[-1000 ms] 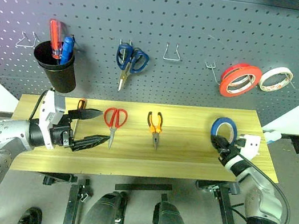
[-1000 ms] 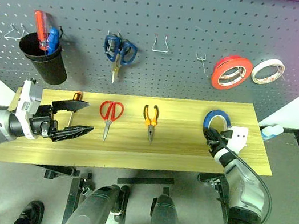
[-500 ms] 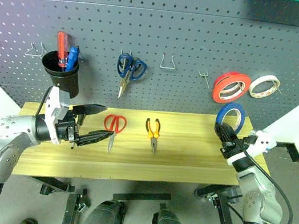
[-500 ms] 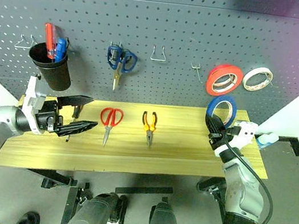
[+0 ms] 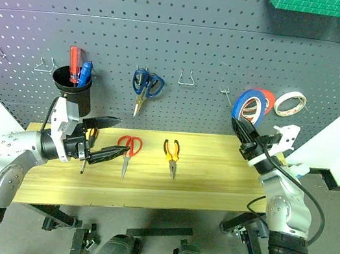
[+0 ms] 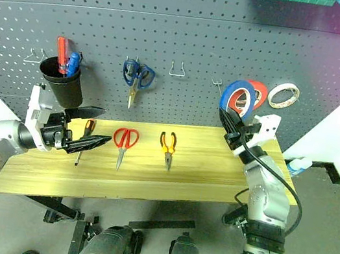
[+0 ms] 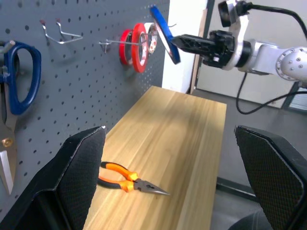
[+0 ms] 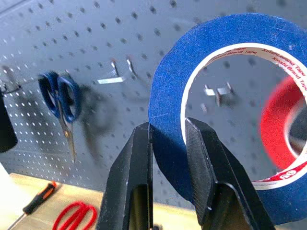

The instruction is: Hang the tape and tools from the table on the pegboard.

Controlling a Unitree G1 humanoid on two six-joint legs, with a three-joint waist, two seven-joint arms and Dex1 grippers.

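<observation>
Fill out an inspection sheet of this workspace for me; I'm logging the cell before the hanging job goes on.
Surface: wooden table, light grain, bare on its right half.
Job's things: blue tape lifted in front of the pegboard, near an empty hook; red scissors, orange pliers and screwdriver lie on the table.
Clutter: on the pegboard, blue scissors, red tape, white tape, black cup holding tools.
Grippers: right gripper shut on the blue tape's band; left gripper open, above the table's left end.
Cables: black cable along the right arm.
Surroundings: green box atop the pegboard; grey floor.
</observation>
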